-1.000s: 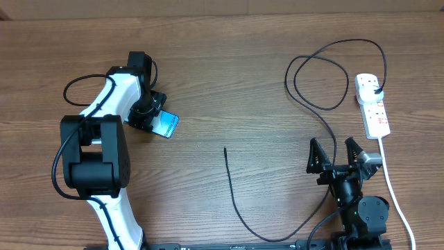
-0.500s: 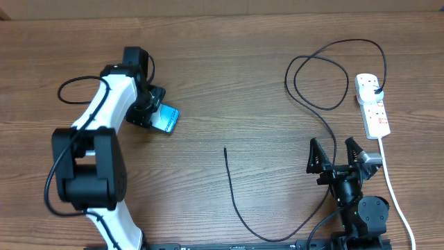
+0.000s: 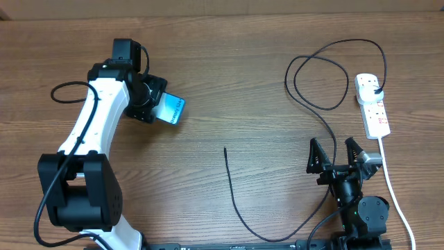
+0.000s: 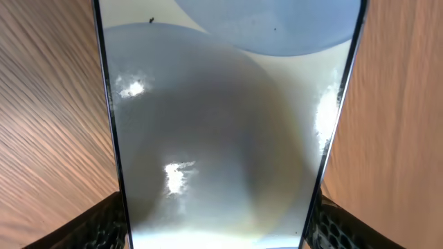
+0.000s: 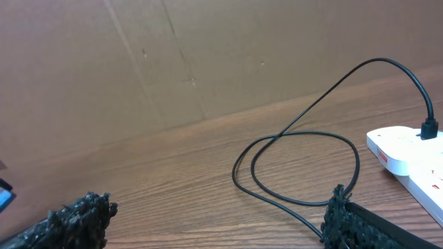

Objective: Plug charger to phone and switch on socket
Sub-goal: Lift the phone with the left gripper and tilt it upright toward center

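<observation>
Two rough-padded grippers: left gripper (image 3: 155, 108) clamps the slim glassy phone (image 3: 171, 110), right gripper (image 3: 338, 154) gapes wide.

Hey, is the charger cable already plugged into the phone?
No, the free end of the cable lies loose on the table, well apart from the phone.

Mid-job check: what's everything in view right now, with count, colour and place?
phone: one, blue-lit screen, upper left, held
charger: one, black, plugged into socket, looped, tip loose mid-table
socket: one, white with red switches, far right
white cord: one, socket to near edge
table: one, brown wood
left gripper: shut on phone
right gripper: open, empty, lower right
</observation>
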`<move>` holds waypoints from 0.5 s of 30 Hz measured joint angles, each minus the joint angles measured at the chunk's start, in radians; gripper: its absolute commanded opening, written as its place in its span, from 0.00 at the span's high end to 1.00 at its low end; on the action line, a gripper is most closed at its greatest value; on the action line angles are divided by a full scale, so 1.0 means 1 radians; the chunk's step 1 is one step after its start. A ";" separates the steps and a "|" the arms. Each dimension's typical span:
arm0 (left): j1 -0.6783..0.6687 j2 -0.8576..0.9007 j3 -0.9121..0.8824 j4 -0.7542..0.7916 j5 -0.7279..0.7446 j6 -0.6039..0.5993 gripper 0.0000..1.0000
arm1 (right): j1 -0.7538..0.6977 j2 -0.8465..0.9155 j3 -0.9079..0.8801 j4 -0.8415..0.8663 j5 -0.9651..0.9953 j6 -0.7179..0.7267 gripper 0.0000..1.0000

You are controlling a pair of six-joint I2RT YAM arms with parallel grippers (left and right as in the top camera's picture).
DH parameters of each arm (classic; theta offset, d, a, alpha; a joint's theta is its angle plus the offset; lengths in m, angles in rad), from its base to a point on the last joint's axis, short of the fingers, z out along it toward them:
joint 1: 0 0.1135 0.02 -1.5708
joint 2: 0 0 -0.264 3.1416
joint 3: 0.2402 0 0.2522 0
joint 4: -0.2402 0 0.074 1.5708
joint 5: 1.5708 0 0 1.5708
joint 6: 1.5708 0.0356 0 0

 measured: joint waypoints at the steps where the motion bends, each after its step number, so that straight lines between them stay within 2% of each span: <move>1: 0.000 -0.002 0.000 0.000 0.029 0.000 0.96 | 0.000 0.000 0.000 0.000 0.000 0.000 0.00; 15: 0.000 -0.005 0.000 0.000 0.454 0.000 0.96 | 0.000 0.000 0.000 0.000 0.000 0.000 0.00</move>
